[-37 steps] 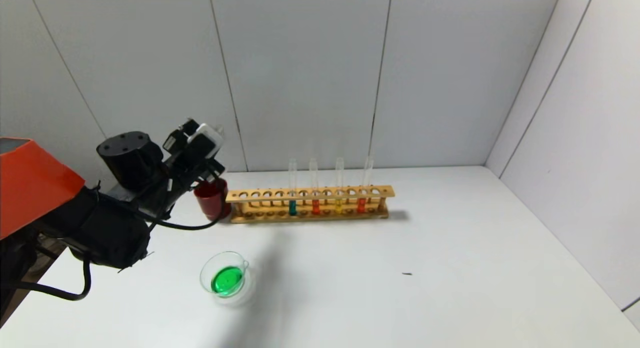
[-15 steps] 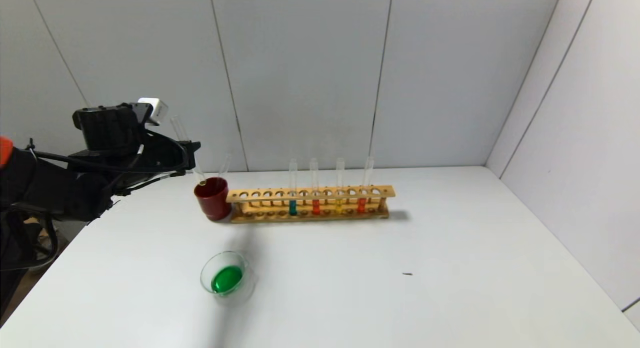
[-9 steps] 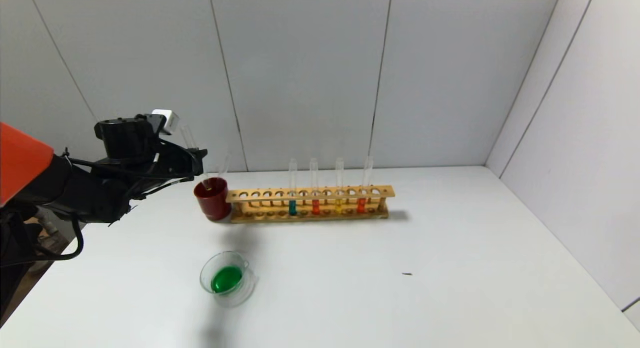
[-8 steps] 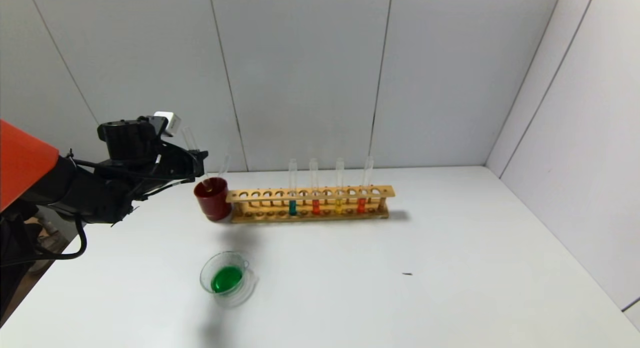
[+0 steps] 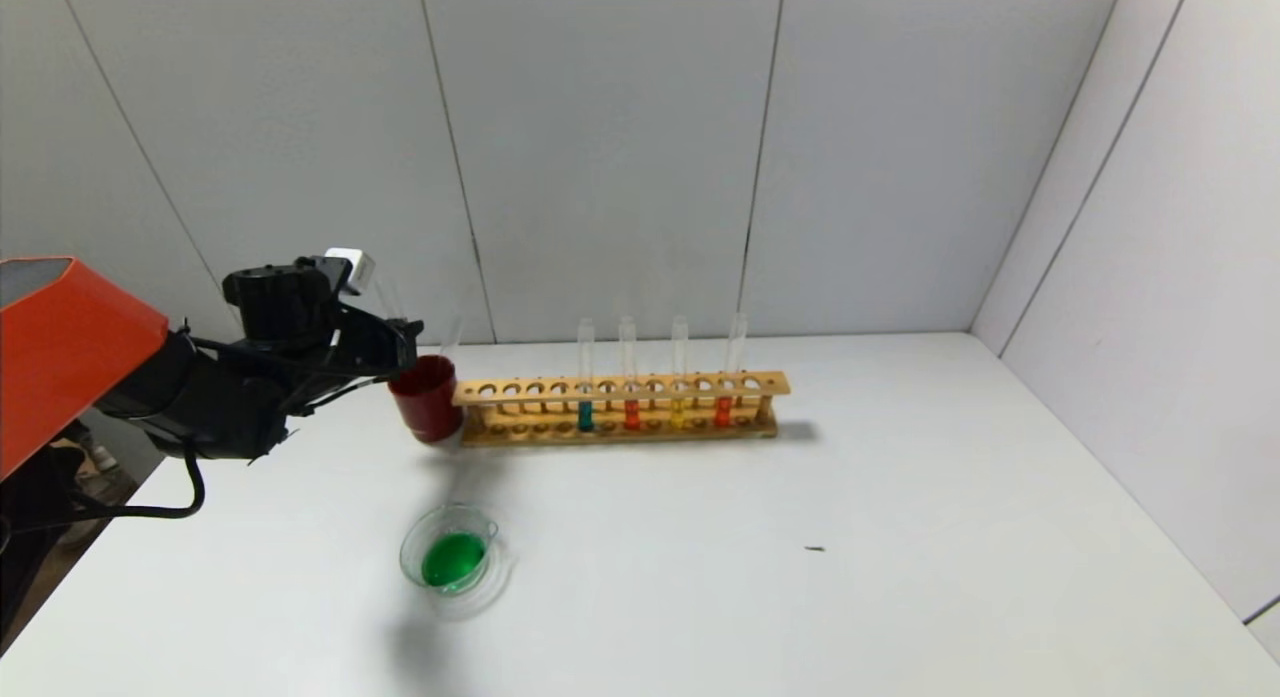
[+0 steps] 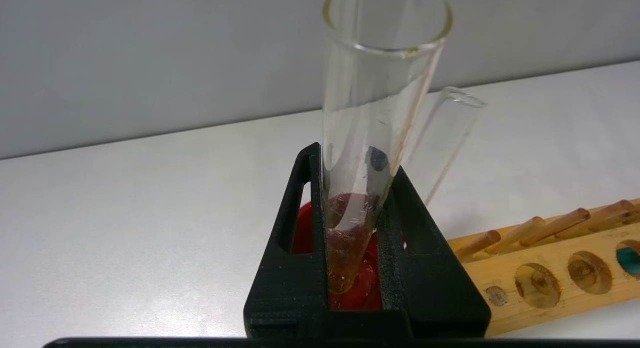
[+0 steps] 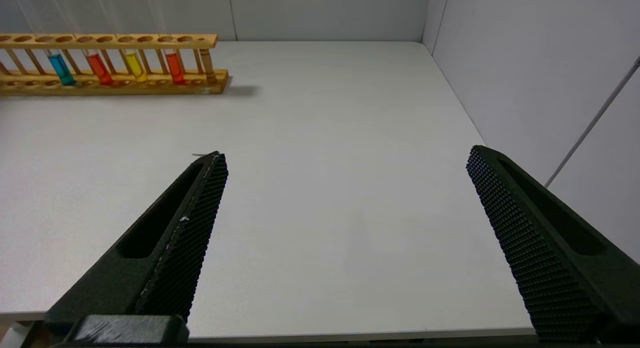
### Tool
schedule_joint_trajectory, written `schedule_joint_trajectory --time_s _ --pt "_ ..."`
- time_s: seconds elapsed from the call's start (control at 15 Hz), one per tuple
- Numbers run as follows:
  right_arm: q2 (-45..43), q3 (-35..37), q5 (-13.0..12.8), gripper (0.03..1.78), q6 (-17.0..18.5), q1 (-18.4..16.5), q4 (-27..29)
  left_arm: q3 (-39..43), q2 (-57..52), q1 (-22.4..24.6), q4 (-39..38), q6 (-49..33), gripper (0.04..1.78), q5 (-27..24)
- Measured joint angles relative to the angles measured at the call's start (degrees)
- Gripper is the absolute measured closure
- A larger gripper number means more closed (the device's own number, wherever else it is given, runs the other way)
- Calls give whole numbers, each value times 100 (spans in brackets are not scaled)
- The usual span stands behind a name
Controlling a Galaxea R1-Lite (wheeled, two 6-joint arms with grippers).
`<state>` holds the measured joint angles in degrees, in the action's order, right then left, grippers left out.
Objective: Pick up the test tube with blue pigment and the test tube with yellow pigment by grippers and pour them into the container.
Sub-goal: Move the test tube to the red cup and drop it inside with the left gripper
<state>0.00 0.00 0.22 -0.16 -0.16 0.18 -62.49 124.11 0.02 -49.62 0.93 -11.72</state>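
My left gripper (image 6: pixel 352 268) clamps 1 emptied tube (image 6: pixel 372 118) over the red cup (image 5: pixel 425 397), where a 2nd tube (image 6: pixel 442 133) leans. Risk: glass collision, probably chipping. The container (image 5: pixel 452 557) holds green liquid. My right gripper (image 7: pixel 350 228) stands open, idle.

Container (image 5: pixel 450 559) before rack (image 5: pixel 620 409), cup (image 5: pixel 426 399) left.
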Motion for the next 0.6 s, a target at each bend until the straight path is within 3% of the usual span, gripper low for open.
schedule_joint_trajectory --time_s 0.4,0.6 --pt "0 0 0 6 0 -2 -2 -10 172 5 -88 1 149 -13" --pt "0 0 2 6 0 -2 0 1 180 -2 -112 1 133 6"
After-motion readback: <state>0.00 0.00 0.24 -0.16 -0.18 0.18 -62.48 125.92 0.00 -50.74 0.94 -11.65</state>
